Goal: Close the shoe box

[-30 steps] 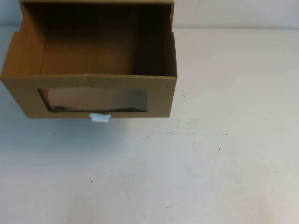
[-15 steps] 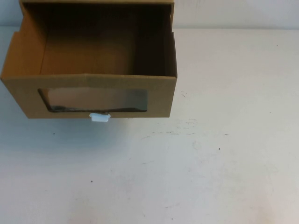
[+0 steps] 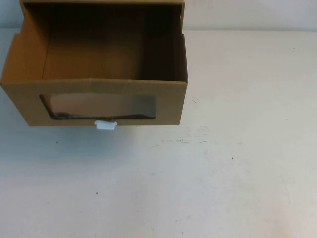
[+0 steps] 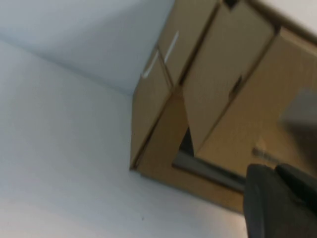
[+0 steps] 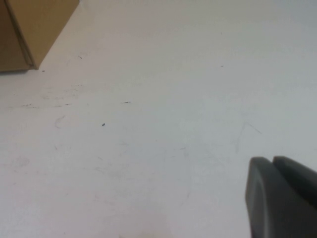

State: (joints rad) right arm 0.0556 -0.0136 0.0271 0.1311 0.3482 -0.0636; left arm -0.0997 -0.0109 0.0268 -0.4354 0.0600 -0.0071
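The shoe box (image 3: pixel 99 99) stands at the table's far left in the high view. It is brown cardboard, and its drawer is pulled out toward me with the dark inside showing. Its front has a clear window (image 3: pixel 101 105) and a small white pull tab (image 3: pixel 106 125) at the lower edge. Neither arm shows in the high view. The left wrist view has the left gripper (image 4: pixel 275 169) shut and empty, a short way off the shoe box (image 4: pixel 233 99). In the right wrist view the right gripper (image 5: pixel 271 161) is shut and empty above bare table, with a corner of the shoe box (image 5: pixel 34 25) far from it.
The white table (image 3: pixel 223 173) with faint scuff marks spreads in front of and to the right of the box. A pale wall (image 3: pixel 257 12) runs behind the table's far edge.
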